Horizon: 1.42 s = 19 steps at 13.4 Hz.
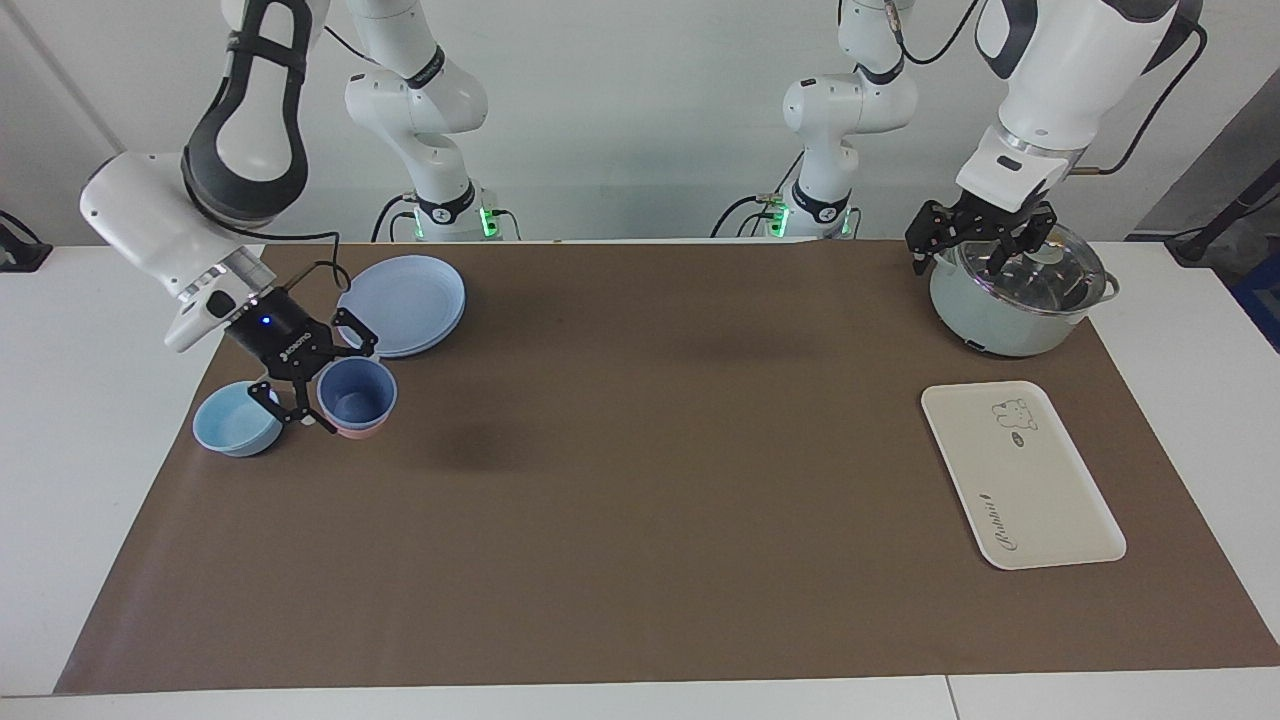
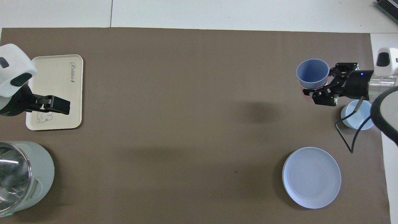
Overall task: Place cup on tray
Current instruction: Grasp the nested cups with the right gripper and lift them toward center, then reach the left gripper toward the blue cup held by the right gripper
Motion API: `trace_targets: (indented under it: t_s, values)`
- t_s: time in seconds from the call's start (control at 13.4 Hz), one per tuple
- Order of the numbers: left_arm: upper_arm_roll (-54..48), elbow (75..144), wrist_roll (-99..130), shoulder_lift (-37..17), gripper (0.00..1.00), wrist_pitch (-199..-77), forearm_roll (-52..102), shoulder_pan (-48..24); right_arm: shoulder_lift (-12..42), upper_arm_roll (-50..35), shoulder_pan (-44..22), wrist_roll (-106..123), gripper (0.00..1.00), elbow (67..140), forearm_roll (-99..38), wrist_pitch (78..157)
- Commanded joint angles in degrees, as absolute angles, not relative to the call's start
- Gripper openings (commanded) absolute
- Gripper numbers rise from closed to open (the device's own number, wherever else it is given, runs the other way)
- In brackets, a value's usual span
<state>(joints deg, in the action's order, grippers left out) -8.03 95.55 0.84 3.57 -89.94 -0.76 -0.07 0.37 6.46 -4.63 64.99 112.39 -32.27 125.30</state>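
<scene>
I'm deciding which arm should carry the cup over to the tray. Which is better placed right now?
The right. Its gripper is already shut on the cup, beside the bowl at its own end. The left gripper is open, near the tray but holding nothing.

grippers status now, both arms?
Right gripper: shut around the sides of the cup, which sits in a pink cup.
Left gripper: open, holding nothing, near the tray; this arm waits.

White jointed arms, black padding, black cables; black end effector with blue light.
</scene>
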Motion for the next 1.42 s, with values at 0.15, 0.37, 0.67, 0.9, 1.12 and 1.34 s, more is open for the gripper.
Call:
trace_targets:
  t_s: [0.15, 0.37, 0.67, 0.9, 1.12, 1.34]
  values:
    - [-7.7, 101.1, 2.9, 6.9, 1.0, -92.4, 0.8, -1.7, -2.1, 6.3, -16.2, 51.5, 0.0, 110.2, -18.0, 124.5]
    - [-7.6, 104.0, 14.7, 6.8, 0.92, -102.5, 15.1, -1.6, -2.0, 6.3, -21.9, 48.1, 0.0, 107.1, -14.2, 119.7]
    - [-7.8, 108.6, 27.7, 5.5, 0.83, -119.0, 30.9, -5.7, -1.4, 6.1, -29.3, 35.6, 0.0, 102.6, -4.4, 112.8]
    - [-7.8, 110.9, 28.3, 4.9, 0.77, -127.2, 43.5, -10.1, -1.1, 6.1, -31.4, 32.9, 0.0, 102.1, -3.0, 113.4]
    - [-7.8, 111.1, 28.1, 4.1, 0.73, -131.1, 47.3, -14.7, -0.4, 6.0, -34.2, 30.3, 0.0, 102.1, 0.0, 112.9]
    - [-7.8, 111.8, 29.4, 3.1, 0.62, -136.2, 47.9, -20.4, -0.3, 6.1, -34.1, 30.3, 0.0, 102.1, 0.0, 113.3]
